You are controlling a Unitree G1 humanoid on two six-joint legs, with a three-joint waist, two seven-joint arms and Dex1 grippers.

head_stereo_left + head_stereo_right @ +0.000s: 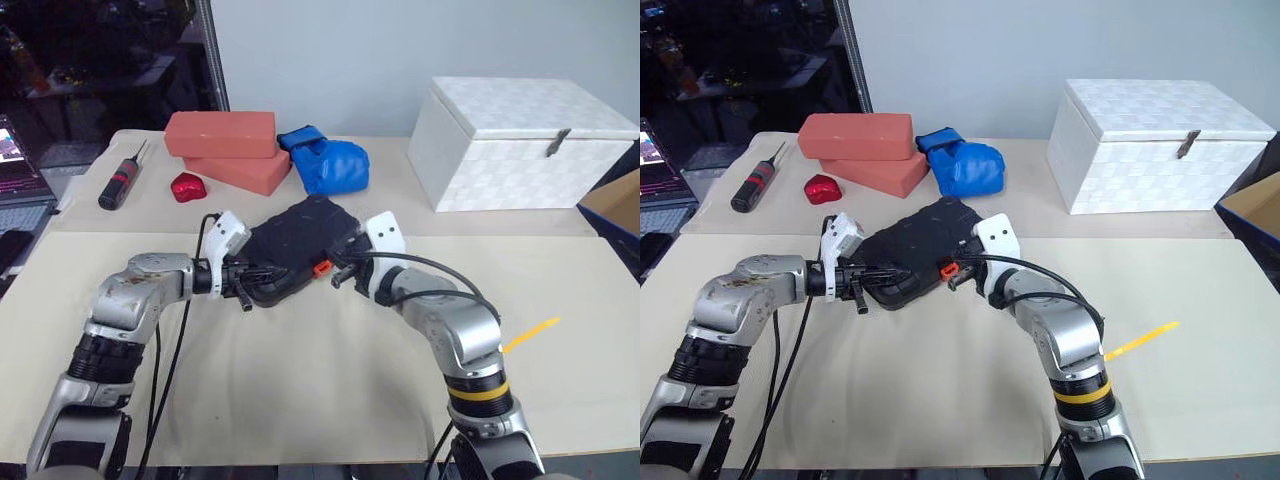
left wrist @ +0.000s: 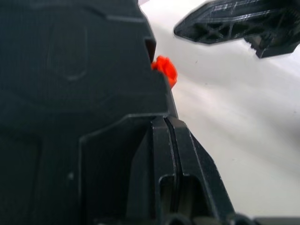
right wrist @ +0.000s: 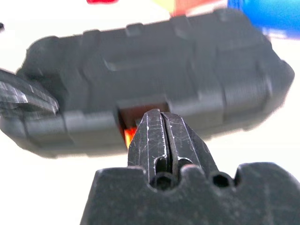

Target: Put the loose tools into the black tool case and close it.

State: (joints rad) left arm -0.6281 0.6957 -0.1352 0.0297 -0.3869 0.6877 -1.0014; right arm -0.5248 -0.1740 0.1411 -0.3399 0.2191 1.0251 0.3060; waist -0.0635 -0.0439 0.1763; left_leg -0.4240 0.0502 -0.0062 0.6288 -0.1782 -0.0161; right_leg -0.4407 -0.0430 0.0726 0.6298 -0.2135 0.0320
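Note:
The black tool case (image 1: 300, 235) lies closed and slanted at the middle of the table, its orange latch (image 1: 321, 267) on the near edge. My left gripper (image 1: 260, 272) is shut, and its fingers (image 2: 164, 154) press against the case's near-left corner. My right gripper (image 1: 340, 272) is shut too, its tips (image 3: 161, 119) right at the orange latch (image 3: 129, 136). The case (image 3: 154, 70) spans the right wrist view, where the left gripper (image 3: 26, 98) shows at its end. Of the loose tools, only the screwdriver is in view.
At the back stand two red bricks (image 1: 225, 135), a blue glove (image 1: 325, 160), a small red object (image 1: 187, 187) and a black screwdriver with a red band (image 1: 120, 183). A white box (image 1: 520, 140) sits back right. A yellow strip (image 1: 530, 333) lies near right.

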